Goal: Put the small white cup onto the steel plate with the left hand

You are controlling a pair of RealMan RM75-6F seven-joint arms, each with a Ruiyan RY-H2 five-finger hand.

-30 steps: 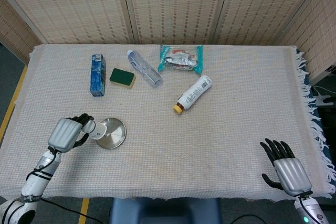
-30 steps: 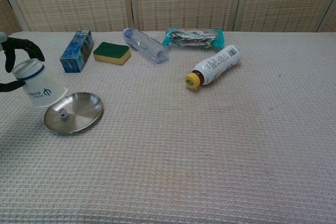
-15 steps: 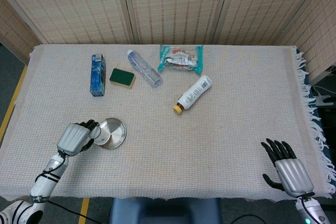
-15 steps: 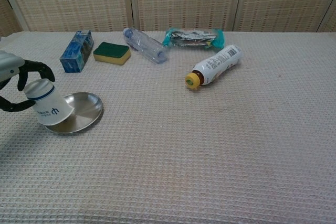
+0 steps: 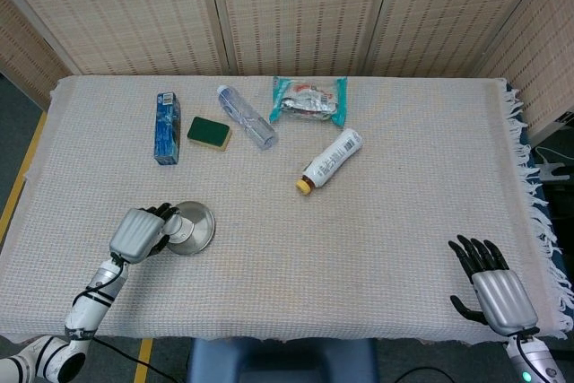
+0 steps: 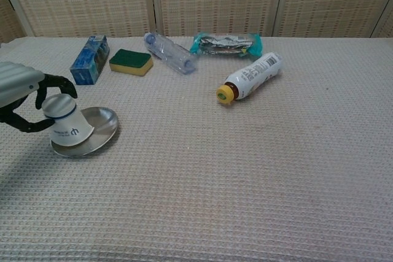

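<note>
The counter is covered edge to edge by a pale, waffle-woven cloth, with a fringe hanging off its right side in the head view; behind it stands a folding screen of woven reed panels in light frames, and grey floor with a yellow line shows at the left edge; near the front left corner the left hand has its dark fingers wrapped round the small white cup, which is upside down and tilted, its wide rim resting on the steel plate and its narrow base up between the fingers; the plate lies flat on the cloth just right of the hand; along the back of the counter, from left to right, lie a blue box, a green and yellow sponge, a clear plastic bottle on its side, and a teal snack packet; a white bottle with a yellow cap lies on its side nearer the middle, well apart from the plate; the right hand hovers over the front right corner of the counter, fingers spread and holding nothing.
</note>
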